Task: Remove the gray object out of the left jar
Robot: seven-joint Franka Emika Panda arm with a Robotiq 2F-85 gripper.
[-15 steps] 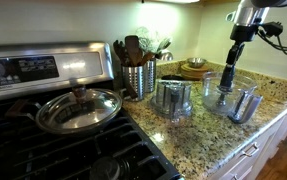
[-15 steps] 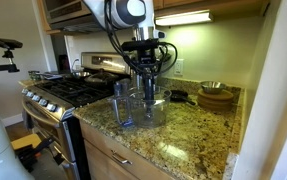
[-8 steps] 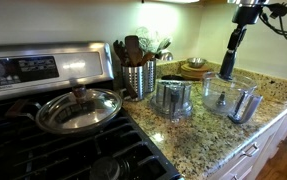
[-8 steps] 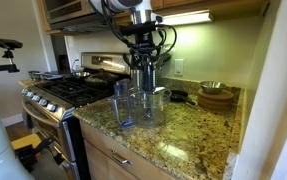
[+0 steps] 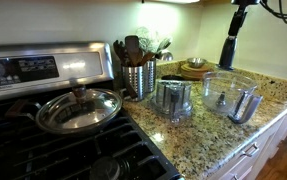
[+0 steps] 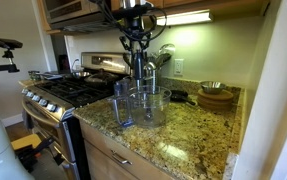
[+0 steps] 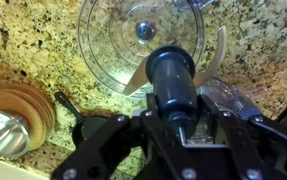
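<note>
My gripper is shut on the top of the gray object, a slim dark stick with blades at its lower end. I hold it upright in the air, clear above the left jar, a wide clear bowl on the granite counter. In the other exterior view the gripper holds the gray object over the jar. In the wrist view the gripper clamps the gray object, with the jar below it.
A narrower clear jar with gray innards and a small clear cup stand beside the left jar. A metal utensil holder, a lidded pan on the stove and wooden bowls are nearby.
My gripper has risen with the gray object, lifting it from inside the left jar to well above its rim.
</note>
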